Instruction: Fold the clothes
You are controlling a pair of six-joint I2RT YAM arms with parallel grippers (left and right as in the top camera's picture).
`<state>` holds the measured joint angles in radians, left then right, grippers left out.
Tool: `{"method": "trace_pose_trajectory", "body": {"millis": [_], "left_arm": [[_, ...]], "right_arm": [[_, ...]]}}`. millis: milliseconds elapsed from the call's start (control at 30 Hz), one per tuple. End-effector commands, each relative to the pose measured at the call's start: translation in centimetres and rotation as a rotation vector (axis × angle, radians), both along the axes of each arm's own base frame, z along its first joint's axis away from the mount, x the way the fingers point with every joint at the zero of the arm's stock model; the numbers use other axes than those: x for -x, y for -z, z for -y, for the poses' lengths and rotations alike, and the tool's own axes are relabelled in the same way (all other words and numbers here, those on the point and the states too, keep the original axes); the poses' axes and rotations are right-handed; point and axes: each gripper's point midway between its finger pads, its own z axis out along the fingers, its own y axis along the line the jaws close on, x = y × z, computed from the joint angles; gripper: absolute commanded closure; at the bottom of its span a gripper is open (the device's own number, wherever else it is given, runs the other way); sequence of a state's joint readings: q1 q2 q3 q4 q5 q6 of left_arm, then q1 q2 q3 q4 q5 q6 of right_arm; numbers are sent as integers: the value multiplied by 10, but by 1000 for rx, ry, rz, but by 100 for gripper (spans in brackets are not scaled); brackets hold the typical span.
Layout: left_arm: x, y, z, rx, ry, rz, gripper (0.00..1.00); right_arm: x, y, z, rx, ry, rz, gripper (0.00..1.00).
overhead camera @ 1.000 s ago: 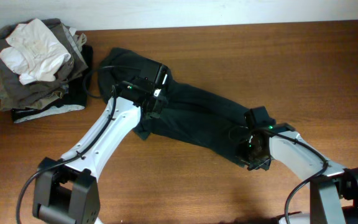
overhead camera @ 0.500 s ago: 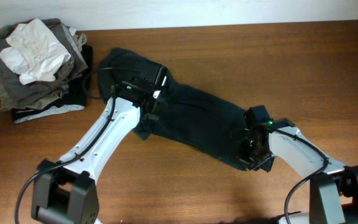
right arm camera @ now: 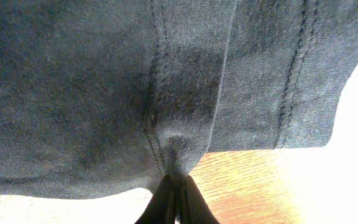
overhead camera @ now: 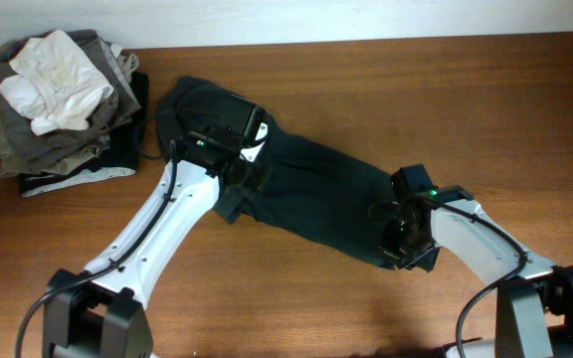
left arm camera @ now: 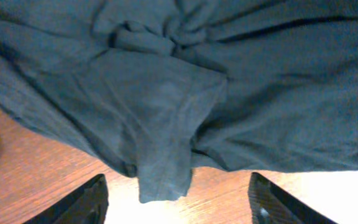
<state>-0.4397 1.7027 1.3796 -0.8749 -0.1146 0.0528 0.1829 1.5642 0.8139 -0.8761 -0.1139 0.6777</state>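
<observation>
A brown wooden table (overhead camera: 485,109) fills the overhead view, and a pale wall (overhead camera: 366,15) runs along its far edge. The dark T-shirt (overhead camera: 311,184) lies bunched in a long diagonal band across the middle, from the upper left down toward the lower right. It keeps well away from the far edge. At the far left corner sits a pile of garments (overhead camera: 28,139) in grey and olive, with a crumpled white cloth (overhead camera: 58,75) on top. The pile is near the shirt's upper end but apart from it. Bare wood lies open to the right of the shirt, behind it along the far side, and in front between the two arms. The left gripper (left arm camera: 178,204) hovers over the shirt's upper end with its jaws spread wide and nothing between them. A loose flap of dark fabric rests on the wood just ahead of it. The right gripper (right arm camera: 174,202) is pinched tight on a stitched hem at the shirt's lower right end. A second ago the left jaws were nearly together above the cloth, and they have since opened. The right gripper's clamp and the shirt's lie are much as before.
</observation>
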Motion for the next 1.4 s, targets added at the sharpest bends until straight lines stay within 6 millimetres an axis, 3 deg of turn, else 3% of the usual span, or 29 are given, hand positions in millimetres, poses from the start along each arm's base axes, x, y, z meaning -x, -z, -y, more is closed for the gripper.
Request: {"method": "trace_pose_trajectory", "body": {"millis": [0,167,333,467,733,1033,1100,1200,1367], "left_arm": [[19,42,2,-25,49,-127,25],[31,78,-11,-111,37,-231,25],[28,80,-28,-183,7,-225,31],[39,100,-44,-208,-17,-280,34],[32,108,-48,-225,-8,-256,36],[31,108,-48,-223,-9,-251,62],[30,108,-48,-222,-9,-248,73],[28,108,-47,-222,-11,-238,97],[23,95,-49,-223,-62,-215,99]], "right_arm": [[-7,-6,2,16,11,30,96],[-8,-6,2,16,11,30,96],[-7,-6,3,16,8,30,96],[-8,-6,3,16,8,31,96],[-8,-6,5,31,7,36,96],[-8,-6,5,31,7,33,96],[-6,-6,5,33,7,27,96],[-6,-6,5,33,7,25,96],[-4,-11,5,27,12,27,96]]}}
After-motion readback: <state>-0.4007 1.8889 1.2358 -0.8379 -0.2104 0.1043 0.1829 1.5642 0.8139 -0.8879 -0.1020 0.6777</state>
